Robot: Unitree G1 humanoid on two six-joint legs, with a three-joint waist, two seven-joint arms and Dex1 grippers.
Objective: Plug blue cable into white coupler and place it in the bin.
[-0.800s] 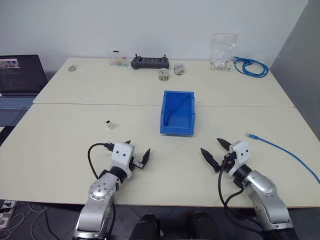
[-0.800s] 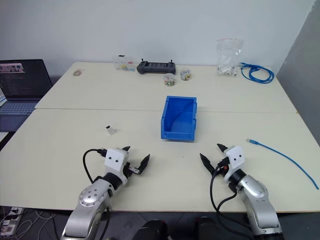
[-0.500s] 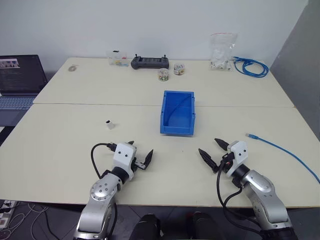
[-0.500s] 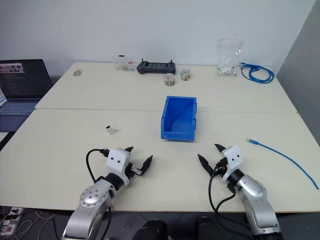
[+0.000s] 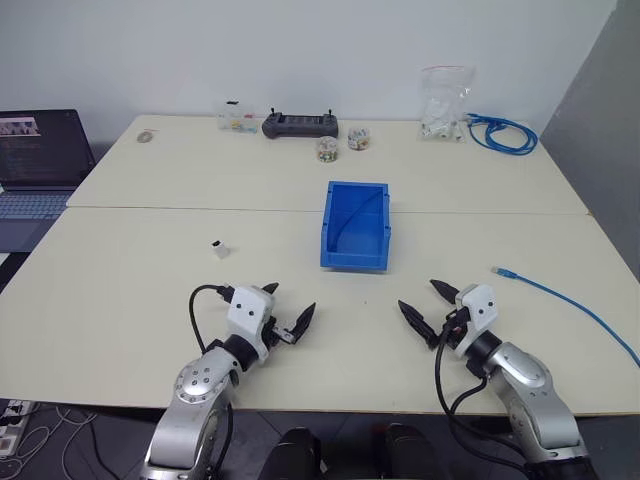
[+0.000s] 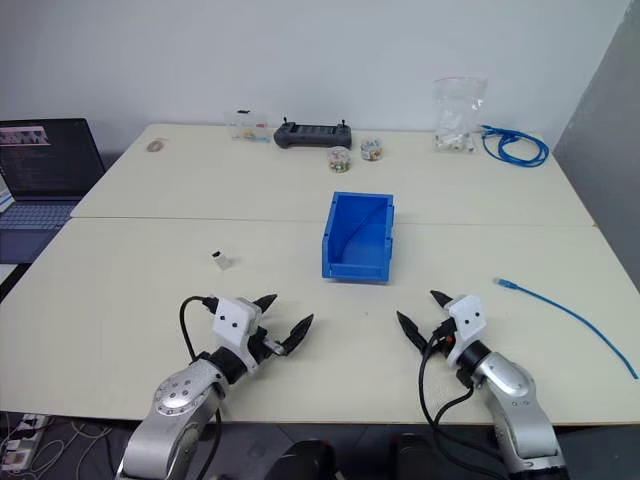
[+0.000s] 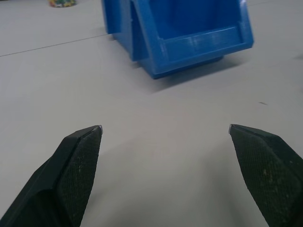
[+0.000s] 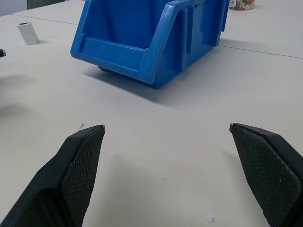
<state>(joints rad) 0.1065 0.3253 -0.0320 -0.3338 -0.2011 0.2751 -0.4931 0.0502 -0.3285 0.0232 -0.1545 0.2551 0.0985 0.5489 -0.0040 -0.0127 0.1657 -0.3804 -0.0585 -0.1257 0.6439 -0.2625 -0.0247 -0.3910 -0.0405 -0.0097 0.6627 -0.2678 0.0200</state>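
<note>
The left end effector (image 5: 289, 318) and the right end effector (image 5: 428, 305) are hovering low over the near edge of the table (image 5: 140, 290), each with its fingers spread wide apart and gripping nothing. Beyond them, the white coupler (image 5: 218, 247) is standing to the left, the bin (image 5: 356, 224) is sitting at the centre, and the blue cable (image 5: 560, 300) is lying to the right, its plug end pointing toward the bin.
</note>
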